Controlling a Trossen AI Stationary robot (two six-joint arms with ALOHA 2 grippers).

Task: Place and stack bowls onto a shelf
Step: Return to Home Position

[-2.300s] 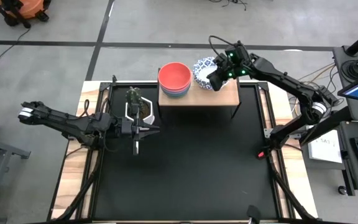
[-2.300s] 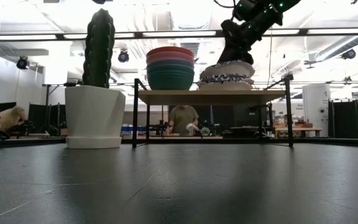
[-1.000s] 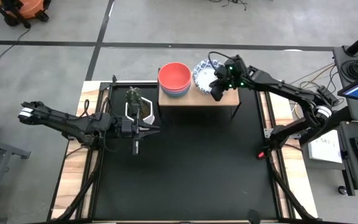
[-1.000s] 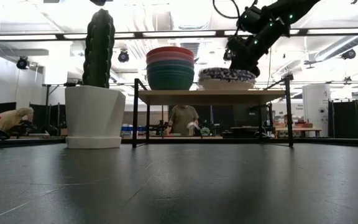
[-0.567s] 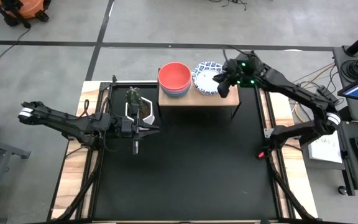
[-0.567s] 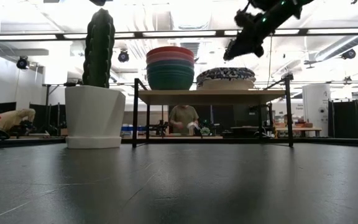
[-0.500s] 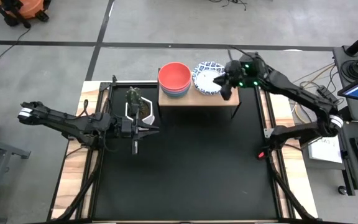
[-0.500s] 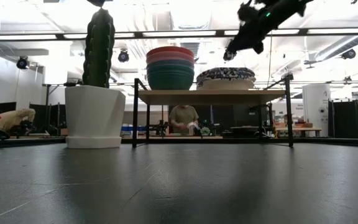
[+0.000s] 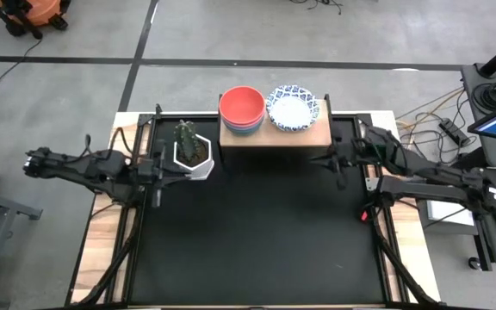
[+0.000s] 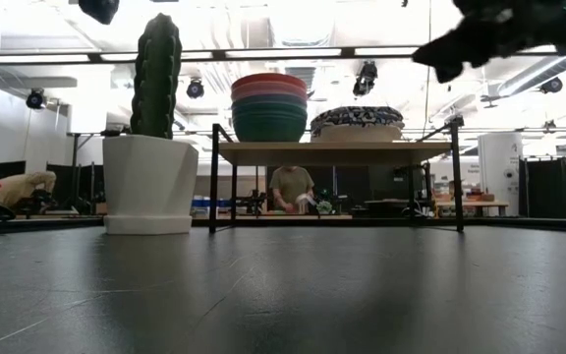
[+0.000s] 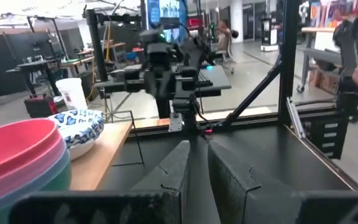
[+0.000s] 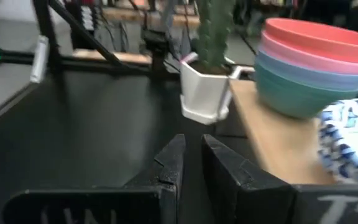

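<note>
On the light-wood shelf [image 9: 317, 134] stand two stacks. The plain bowls [image 9: 241, 106] sit nested with the red one on top, at the shelf's left half [image 10: 269, 108]. The blue-and-white patterned bowls [image 9: 292, 108] sit nested beside them [image 10: 356, 120]. My right gripper [image 9: 314, 159] hovers shut in front of the shelf's right end, pointing left, its fingers [image 12: 173, 163] almost together. My left gripper [image 9: 183, 171] hovers shut just near of the cactus pot, pointing right [image 11: 194, 163]. Neither touches a bowl.
A white hexagonal pot with a cactus [image 9: 192, 153] stands on the black table top left of the shelf [image 10: 150, 182]. The black table top [image 9: 257, 241] stretches in front of the shelf. A person [image 10: 288, 187] is in the room beyond the table.
My right gripper has come off the patterned stack's right rim, risen, then swung back toward the table's right and near side, down in front of the shelf. The patterned stack stays level on the shelf. My left gripper has drawn back toward the table's left edge.
</note>
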